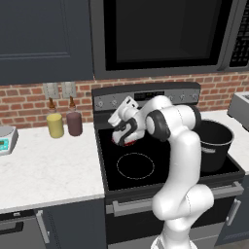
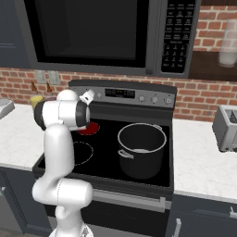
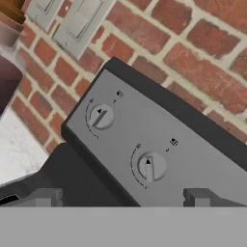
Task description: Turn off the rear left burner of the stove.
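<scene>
The stove (image 2: 139, 152) has its rear left burner (image 2: 90, 128) glowing red beside the pot (image 2: 141, 149). The gripper (image 3: 123, 197), jaws apart, faces 2 knobs (image 3: 101, 117); I judge it could close on the wrong one.

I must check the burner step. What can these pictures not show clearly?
- Rear left burner: mostly hidden by the arm in the left base view.
- Icons beside the two knobs, hand view: too small to read.
- Stove display: unreadable.
</scene>
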{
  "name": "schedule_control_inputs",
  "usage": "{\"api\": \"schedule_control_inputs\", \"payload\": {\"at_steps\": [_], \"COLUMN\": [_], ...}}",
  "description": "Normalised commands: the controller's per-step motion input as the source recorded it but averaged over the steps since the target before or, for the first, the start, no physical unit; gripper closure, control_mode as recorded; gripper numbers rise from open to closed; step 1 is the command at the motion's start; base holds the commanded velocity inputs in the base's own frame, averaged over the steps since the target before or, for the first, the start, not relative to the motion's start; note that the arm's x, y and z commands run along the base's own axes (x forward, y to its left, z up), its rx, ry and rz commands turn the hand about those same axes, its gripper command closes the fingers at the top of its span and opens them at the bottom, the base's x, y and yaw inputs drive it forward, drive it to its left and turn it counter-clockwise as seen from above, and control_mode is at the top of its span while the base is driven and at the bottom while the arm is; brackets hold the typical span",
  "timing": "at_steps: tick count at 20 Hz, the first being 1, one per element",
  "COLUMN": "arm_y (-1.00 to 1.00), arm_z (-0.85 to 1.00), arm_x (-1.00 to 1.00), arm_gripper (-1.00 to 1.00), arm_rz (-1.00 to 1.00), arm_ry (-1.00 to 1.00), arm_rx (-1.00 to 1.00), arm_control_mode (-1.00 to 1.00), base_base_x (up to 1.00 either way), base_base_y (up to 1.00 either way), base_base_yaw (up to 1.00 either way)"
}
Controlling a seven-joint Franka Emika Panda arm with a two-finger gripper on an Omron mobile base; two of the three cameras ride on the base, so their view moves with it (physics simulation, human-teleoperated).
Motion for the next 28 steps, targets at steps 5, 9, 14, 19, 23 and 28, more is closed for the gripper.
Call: {"api": "schedule_control_inputs", "payload": {"at_steps": [5,9,14,19,23,28], "arm_y": [0.04,0.00,-0.01,0.00,0.00,0.00], "arm_z": [-0.08,-0.02,-0.06,0.00,0.00,-0.01], "arm_x": [0.21,0.20,0.12,0.33,0.48,0.39], "arm_gripper": [-1.00,-1.00,-1.00,-1.00,-1.00,-1.00], "arm_rz": [0.00,0.00,0.00,-0.01,-0.03,-0.01], "arm_ry": [-0.05,-0.01,-0.01,0.00,0.00,0.00], "arm_rx": [-0.06,-0.01,0.00,0.00,0.00,0.00], "arm_control_mode": [-1.00,-1.00,-1.00,-1.00,-1.00,-1.00], "base_base_x": [0.00,0.00,0.00,0.00,0.00,0.00], "base_base_y": [0.00,0.00,0.00,0.00,0.00,0.00], "base_base_yaw": [0.00,0.00,0.00,0.00,0.00,0.00]}}
